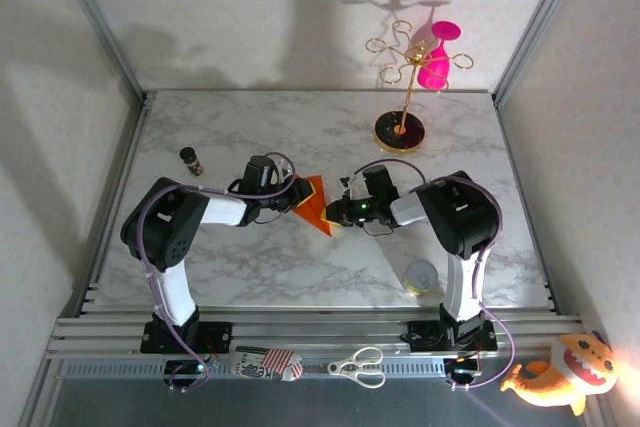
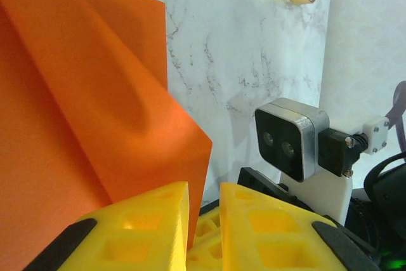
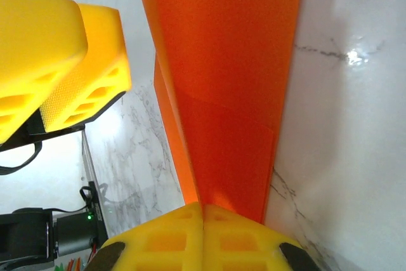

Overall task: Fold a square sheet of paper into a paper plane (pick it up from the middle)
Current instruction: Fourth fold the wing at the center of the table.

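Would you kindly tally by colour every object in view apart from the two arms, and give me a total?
Orange: 2, the folded paper and the plush toy
Pink: 1, the glass
Gold: 2, the stand and the round tin
Dark: 1, the small jar
White: 1, the scissors
Striped: 1, the packet
Total: 8

Gold stand (image 1: pixel 400 130) with its pink glass (image 1: pixel 437 59) sits beyond the right gripper (image 1: pixel 335 212). Small dark jar (image 1: pixel 191 160) is out left of the left gripper (image 1: pixel 297 190). Gold-lidded tin (image 1: pixel 423 277) lies front-right of the right gripper.
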Robot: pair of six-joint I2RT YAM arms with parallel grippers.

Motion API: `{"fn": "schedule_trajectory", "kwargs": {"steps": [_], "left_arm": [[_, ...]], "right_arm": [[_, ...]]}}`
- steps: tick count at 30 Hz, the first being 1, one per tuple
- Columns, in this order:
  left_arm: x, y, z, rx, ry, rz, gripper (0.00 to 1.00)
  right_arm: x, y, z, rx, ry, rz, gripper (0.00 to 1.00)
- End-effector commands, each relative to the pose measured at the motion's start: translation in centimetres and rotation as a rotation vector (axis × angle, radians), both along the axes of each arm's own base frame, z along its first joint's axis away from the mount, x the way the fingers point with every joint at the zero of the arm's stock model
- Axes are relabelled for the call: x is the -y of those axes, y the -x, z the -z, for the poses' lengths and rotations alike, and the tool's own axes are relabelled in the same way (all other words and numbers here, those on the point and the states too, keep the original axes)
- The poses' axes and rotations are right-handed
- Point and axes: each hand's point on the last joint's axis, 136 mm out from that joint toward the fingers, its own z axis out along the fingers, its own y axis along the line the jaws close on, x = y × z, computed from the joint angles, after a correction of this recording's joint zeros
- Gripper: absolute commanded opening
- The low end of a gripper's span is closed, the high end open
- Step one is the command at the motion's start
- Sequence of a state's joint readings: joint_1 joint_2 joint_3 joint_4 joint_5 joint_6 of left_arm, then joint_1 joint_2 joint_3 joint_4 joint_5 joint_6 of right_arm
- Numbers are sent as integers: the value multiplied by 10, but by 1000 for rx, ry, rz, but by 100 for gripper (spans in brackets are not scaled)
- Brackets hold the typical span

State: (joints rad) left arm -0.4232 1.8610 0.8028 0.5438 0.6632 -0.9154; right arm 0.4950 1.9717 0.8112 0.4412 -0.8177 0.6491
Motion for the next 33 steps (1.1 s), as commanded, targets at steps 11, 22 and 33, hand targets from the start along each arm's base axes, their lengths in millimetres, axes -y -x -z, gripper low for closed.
{"fn": "schedule_trajectory", "kwargs": {"steps": [11, 22, 33], "left_arm": [[11, -5, 4, -1, 69, 19, 16], [13, -5, 17, -18, 52, 24, 16], [15, -7, 19, -18, 44, 30, 18]], "right_arm": [[51, 4, 72, -126, 272, 165, 2], [51, 4, 73, -132, 278, 163, 7], [54, 2, 76, -130, 316, 159, 14]]}}
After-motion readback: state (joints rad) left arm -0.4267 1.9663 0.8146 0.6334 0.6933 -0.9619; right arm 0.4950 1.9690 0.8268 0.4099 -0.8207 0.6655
